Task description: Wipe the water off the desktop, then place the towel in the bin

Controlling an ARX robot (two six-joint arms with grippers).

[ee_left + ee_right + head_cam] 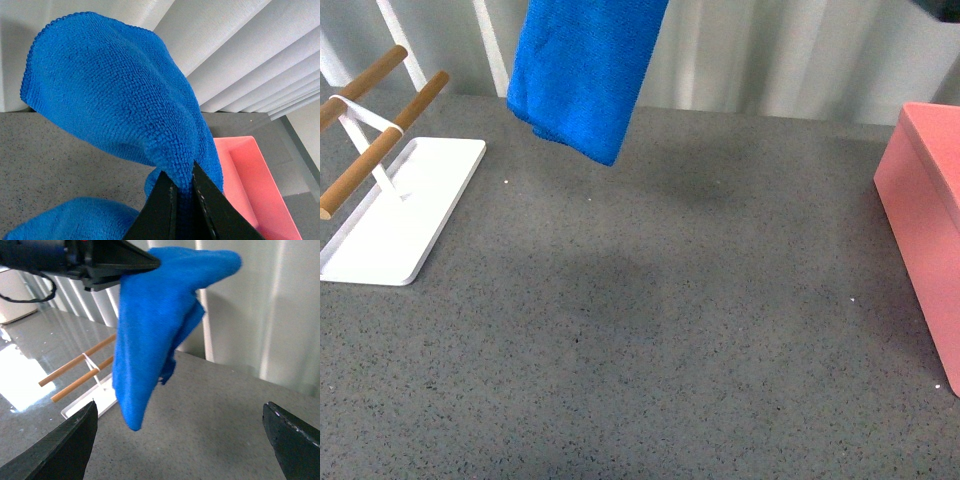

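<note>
The bin [245, 175] showed only bare pink floor, and the left claw [182, 175] clenched the towel [582, 70] hanging beneath it, the right claw [180, 440] spread wide.

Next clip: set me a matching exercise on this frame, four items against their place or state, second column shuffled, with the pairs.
Items
1. towel
2. bin
3. tray
4. right gripper

States
A. open, holding nothing
B. hanging above the desktop, pinched by the left gripper
C. pink, at the right of the desktop
D. white, at the left, with two wooden rods over it

Pairs: 1-B, 2-C, 3-D, 4-A
</note>
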